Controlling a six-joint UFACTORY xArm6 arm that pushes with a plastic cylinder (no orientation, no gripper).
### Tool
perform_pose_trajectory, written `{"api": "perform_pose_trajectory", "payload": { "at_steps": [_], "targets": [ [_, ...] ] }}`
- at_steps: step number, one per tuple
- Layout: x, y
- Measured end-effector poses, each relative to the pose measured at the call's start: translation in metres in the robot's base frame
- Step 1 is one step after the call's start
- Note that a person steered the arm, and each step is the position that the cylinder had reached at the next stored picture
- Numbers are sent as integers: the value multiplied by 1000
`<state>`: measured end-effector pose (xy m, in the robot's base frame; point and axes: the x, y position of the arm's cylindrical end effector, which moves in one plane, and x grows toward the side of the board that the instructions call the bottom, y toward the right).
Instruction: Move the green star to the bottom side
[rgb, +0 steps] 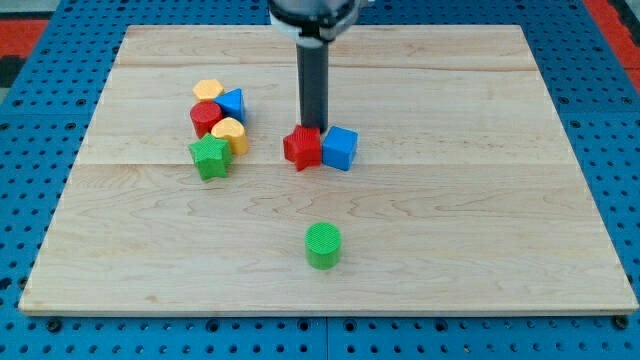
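The green star (209, 157) lies on the wooden board (450, 220) at the view's left of centre, at the lower end of a tight cluster. Touching it above right is a yellow heart-like block (230, 133); above that are a red cylinder (206, 118), a blue block (233, 103) and a yellow hexagon (207, 90). My tip (312, 129) stands well to the right of the star, at the top edge of a red star block (302, 149), which touches a blue cube (340, 148).
A green cylinder (323, 245) stands alone toward the view's bottom, below the red and blue pair. The board is edged by a blue perforated surface (620, 150) on all sides.
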<state>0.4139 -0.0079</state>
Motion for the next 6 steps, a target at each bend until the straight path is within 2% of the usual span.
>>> {"api": "perform_pose_trajectory", "payload": {
  "at_steps": [1,2,3,4,5,6],
  "targets": [
    [38,-9],
    [3,-3],
    [27,-29],
    [70,-26],
    [95,-29],
    [95,-37]
  ]
}}
